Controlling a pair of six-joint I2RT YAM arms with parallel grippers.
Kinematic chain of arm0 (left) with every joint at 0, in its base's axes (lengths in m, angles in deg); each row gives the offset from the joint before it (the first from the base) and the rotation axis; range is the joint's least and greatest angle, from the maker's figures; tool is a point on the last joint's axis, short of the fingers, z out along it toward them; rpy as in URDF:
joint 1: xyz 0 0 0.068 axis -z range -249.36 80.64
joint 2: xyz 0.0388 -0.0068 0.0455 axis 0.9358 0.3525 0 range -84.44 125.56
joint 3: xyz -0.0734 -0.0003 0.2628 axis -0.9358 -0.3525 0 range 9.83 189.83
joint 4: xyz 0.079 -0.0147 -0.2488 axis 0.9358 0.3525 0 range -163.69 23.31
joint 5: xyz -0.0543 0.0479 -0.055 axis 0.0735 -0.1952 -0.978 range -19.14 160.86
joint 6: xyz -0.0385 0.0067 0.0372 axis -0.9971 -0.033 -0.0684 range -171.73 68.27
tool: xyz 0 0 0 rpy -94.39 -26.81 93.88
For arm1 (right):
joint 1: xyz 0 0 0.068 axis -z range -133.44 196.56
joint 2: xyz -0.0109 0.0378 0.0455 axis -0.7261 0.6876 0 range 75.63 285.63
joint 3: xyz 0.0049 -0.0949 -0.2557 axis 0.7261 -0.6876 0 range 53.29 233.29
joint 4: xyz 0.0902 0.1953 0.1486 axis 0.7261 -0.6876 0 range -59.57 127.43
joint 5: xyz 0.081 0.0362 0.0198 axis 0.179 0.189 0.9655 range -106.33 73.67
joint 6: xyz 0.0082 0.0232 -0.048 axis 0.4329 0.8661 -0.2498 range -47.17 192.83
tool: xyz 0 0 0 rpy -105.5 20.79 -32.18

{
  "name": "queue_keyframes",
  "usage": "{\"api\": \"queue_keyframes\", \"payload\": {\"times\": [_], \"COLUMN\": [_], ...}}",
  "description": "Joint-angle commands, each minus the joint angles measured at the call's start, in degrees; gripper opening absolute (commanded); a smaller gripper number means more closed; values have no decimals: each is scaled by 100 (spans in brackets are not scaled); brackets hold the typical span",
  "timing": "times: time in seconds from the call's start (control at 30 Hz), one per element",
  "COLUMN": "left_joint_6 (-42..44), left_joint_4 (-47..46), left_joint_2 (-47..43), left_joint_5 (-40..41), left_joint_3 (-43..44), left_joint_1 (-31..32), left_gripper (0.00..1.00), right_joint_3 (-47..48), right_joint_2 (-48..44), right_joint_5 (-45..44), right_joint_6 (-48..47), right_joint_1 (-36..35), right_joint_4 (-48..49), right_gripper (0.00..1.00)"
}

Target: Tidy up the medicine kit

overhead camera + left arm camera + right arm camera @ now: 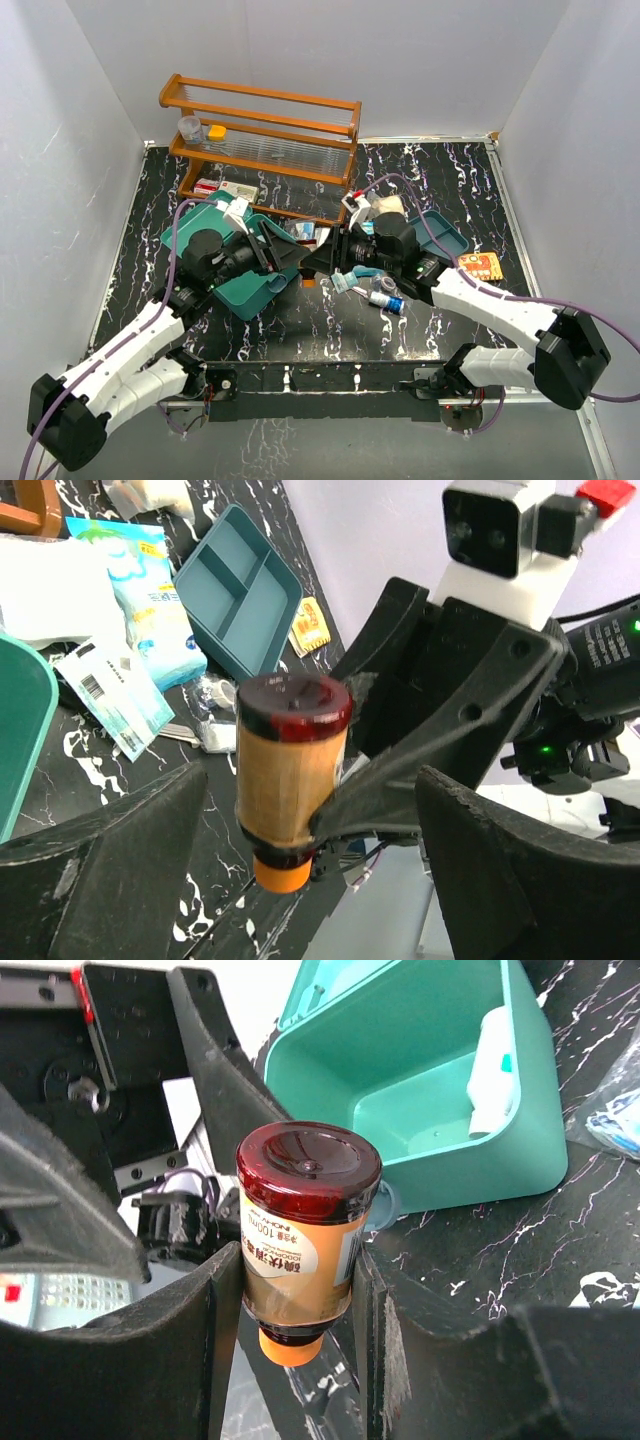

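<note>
An amber bottle with a dark red base and an orange cap hangs cap-down in my right gripper, whose fingers are shut on its sides. In the left wrist view the bottle sits between the wide-open fingers of my left gripper, nearer the left finger and not touched by either. The two grippers meet nose to nose at the table's middle, left and right. The teal-green medicine kit stands open to the left, with a white tube inside; it also shows in the top view.
A wooden rack stands at the back with jars and boxes. A darker teal compartment tray and an orange packet lie to the right. Blue-white packets and a small blue-labelled vial lie on the black marbled table.
</note>
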Motion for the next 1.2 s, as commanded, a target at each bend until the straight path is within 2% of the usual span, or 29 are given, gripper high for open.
{"api": "queue_keyframes", "payload": {"times": [0.0, 0.13, 0.27, 0.43, 0.53, 0.7, 0.83, 1.03, 1.17], "left_joint_6": [-279, -196, -5, 95, 164, 161, 263, 205, 35], "left_joint_4": [-90, 48, 163, 461, 484, 1165, 2003, 2750, 3465], "left_joint_2": [245, 460, 531, 523, 483, 299, 115, -12, 70], "left_joint_5": [91, 22, -99, -81, 22, 885, 1668, 2244, 3310], "left_joint_3": [121, 196, 183, 137, 136, 463, 848, 1398, 1576], "left_joint_1": [-12, -9, -12, -4, -12, -11, -78, -384, -487], "left_gripper": [80, 68, 65, 52, 45, 43, 43, 42, 44], "right_joint_3": [209, 318, 324, 319, 351, 452, 301, 269, 252], "right_joint_2": [165, 327, 402, 475, 524, 490, 41, -442, -478], "right_joint_5": [651, 865, 855, 870, 996, 709, 190, -158, -256], "right_joint_6": [-573, -627, -607, -546, -528, -547, -548, -446, -237], "right_joint_1": [-10, -9, -10, -11, -15, -13, -10, -12, -10], "right_joint_4": [675, 689, 703, 743, 731, 307, 141, 31, 69], "right_gripper": [36, 36, 36, 36, 41, 64, 76, 78, 77]}}
